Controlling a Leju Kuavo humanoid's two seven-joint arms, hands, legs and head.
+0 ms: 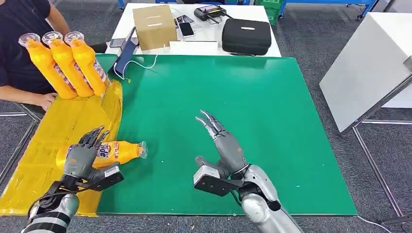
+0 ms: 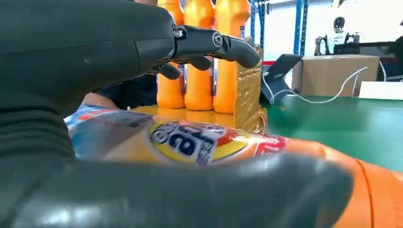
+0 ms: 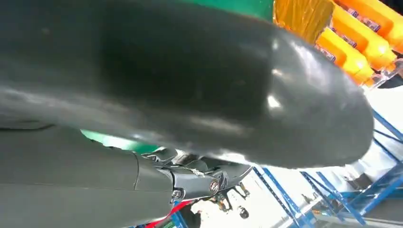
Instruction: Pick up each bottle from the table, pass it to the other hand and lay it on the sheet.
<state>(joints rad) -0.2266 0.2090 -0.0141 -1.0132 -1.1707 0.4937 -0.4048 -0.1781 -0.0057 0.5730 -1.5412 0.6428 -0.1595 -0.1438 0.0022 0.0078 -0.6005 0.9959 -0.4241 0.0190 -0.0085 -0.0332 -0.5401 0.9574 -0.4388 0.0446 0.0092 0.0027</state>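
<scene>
Head view frames the risk plainly: the orange plastic bottle with the blue-and-yellow label (image 1: 114, 152) lies on its side at about eight o'clock of the scene, half on the crinkled yellow plastic sheet (image 1: 73, 121) and half over the edge of the green mat (image 1: 233, 111) on the worktop. Its clear cap end points toward three o'clock, onto the mat. A round body like this could be expected to roll if nudged, most likely off the sheet edge onto the green surface, since only part of it is backed by the sheet. The slippery, wrinkled film could also be dragged along by a withdrawing hand.

The left hand (image 1: 81, 156) is held over the bottle's label end, its fingers (image 2: 223, 45) arched above the label and the thumb seen in front of the body in the left wrist view. It is judged to be open above the bottle, not gripping it.

The right hand (image 1: 224, 145) is held over the mat near six o'clock, palm empty, fingers straight and spread toward twelve o'clock, well apart from the bottle.

Three further orange bottles (image 1: 65, 63) stand upright at ten o'clock beside a person in a dark shirt (image 1: 22, 29); a collision there is judged unlikely.
</scene>
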